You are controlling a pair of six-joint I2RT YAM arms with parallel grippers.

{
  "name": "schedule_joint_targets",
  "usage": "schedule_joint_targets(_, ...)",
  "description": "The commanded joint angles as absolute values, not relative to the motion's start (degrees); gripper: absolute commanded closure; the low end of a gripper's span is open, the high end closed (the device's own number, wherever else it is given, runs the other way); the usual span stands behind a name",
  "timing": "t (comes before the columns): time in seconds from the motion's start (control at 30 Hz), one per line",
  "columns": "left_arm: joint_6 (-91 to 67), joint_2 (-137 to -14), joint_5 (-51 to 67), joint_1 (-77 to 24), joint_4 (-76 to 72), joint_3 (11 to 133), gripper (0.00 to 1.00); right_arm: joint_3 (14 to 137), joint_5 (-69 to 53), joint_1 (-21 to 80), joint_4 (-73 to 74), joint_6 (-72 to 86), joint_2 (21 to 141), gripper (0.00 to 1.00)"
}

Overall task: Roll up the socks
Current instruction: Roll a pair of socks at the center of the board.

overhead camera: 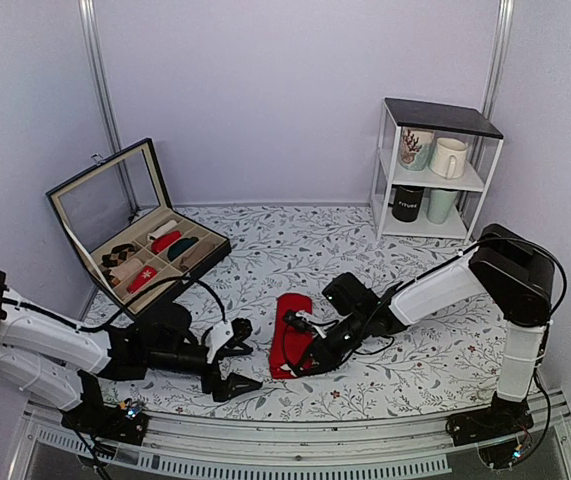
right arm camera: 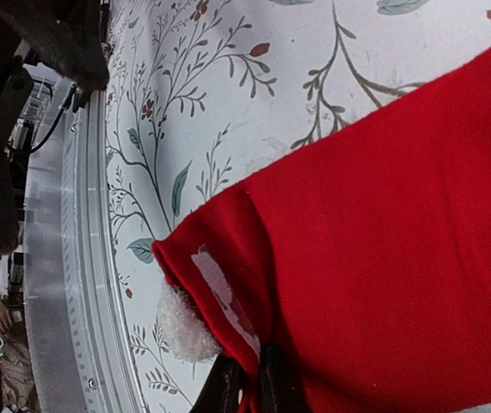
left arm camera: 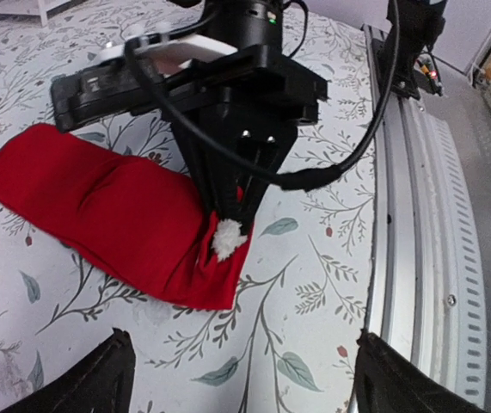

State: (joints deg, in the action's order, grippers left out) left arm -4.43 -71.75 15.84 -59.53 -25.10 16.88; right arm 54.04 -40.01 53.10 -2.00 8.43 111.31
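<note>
Red socks (overhead camera: 290,315) lie on floral tablecloth (overhead camera: 265,260); walls (overhead camera: 265,100) seemingly lilac.

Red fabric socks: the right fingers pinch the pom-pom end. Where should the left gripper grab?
Probably take the flat red fabric socks at the free near-end corner beside the white pom-pom, left gripper coming low from the left; the right gripper pinches that end's middle.

a leafy, flowered cloth (overhead camera: 265,250) covers the table before me. on my left a black box (overhead camera: 190,275) sits with its lid up and small rolls in its compartments. at the back right, a white shelf (overhead camera: 443,117) carries four mugs, two above and two below. a metal rail (overhead camera: 315,445) runs along the near edge.
</note>
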Motion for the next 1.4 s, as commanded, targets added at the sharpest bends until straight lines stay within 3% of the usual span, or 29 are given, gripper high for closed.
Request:
schedule_joint_targets(0.0,0.1,-77.0,11.4,-64.0,-31.1,20.0,0.11,53.2,-38.6,52.6,7.3,10.9,115.8,0.9)
schedule_joint_targets(0.3,8.2,-91.6,4.3,-68.6,-49.1,20.3,0.19,53.8,-38.6,52.6,9.0,10.6,116.2,0.9)
schedule_joint_targets(0.7,8.1,-100.9,2.3,-68.6,-51.8,23.5,0.34,54.0,-39.8,52.6,10.9,9.7,116.5,0.9)
schedule_joint_targets(0.93,6.8,-101.6,1.6,-68.6,-47.8,24.4,0.6,54.2,-40.5,52.6,11.8,9.5,116.5,0.9)
schedule_joint_targets(1.23,4.1,-103.1,2.7,-69.0,-48.9,23.2,0.61,54.5,-41.5,52.6,11.9,9.8,117.5,0.9)
schedule_joint_targets(1.3,4.0,-103.3,3.4,-69.0,-48.6,23.5,0.69,54.4,-41.5,52.6,12.0,9.8,117.6,0.9)
schedule_joint_targets(1.37,3.9,-104.0,4.4,-69.0,-47.1,24.3,0.86,54.4,-41.4,52.6,12.0,9.8,117.6,0.9)
